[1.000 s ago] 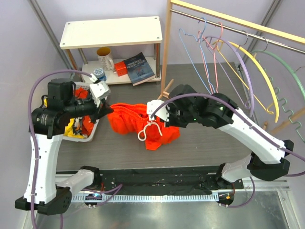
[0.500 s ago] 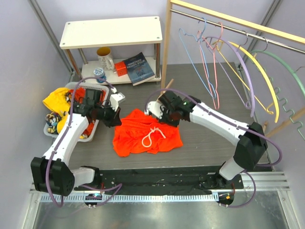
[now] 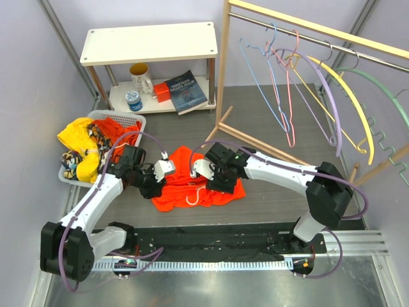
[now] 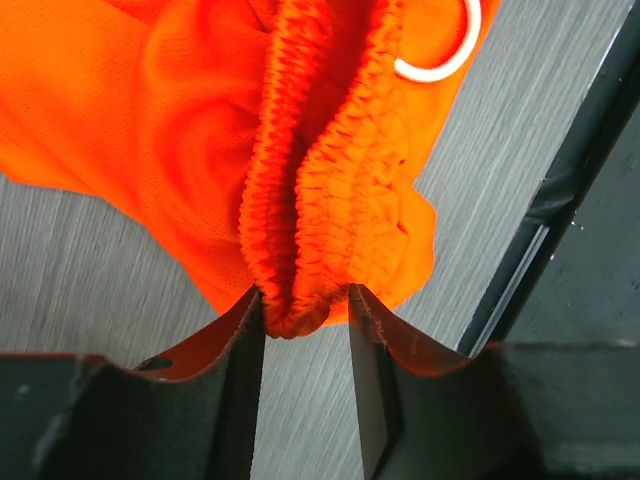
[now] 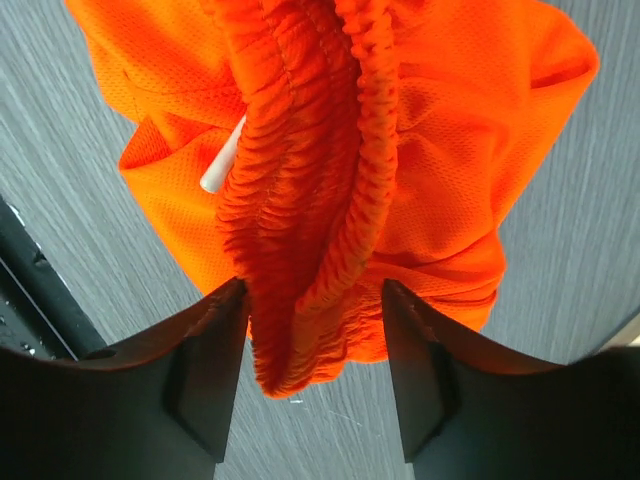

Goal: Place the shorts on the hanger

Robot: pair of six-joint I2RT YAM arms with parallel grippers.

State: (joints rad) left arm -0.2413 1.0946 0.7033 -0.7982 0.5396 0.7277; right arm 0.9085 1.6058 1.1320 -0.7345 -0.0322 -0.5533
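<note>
The shorts (image 3: 195,185) lie in a soft heap on the bench (image 3: 275,192), near the middle, between the two arms. They are bright orange, thin and floppy, so they look light and will sag and fold when lifted. The thick, bunched waistband is the best place to take hold, because it is firmer than the loose legs. The white drawstring (image 4: 440,60) could get caught, so it is best left alone.

The left end effector (image 4: 305,340) sits at the left end of the waistband. Its jaws are a little apart, with the band between them, touching both sides. The right end effector (image 5: 315,345) sits at the right end, its jaws spread wider around the band there.

The hanger (image 3: 262,86) is light blue and thin. It hangs on the rail (image 3: 300,25), far off to the right, well apart from the shorts.
</note>
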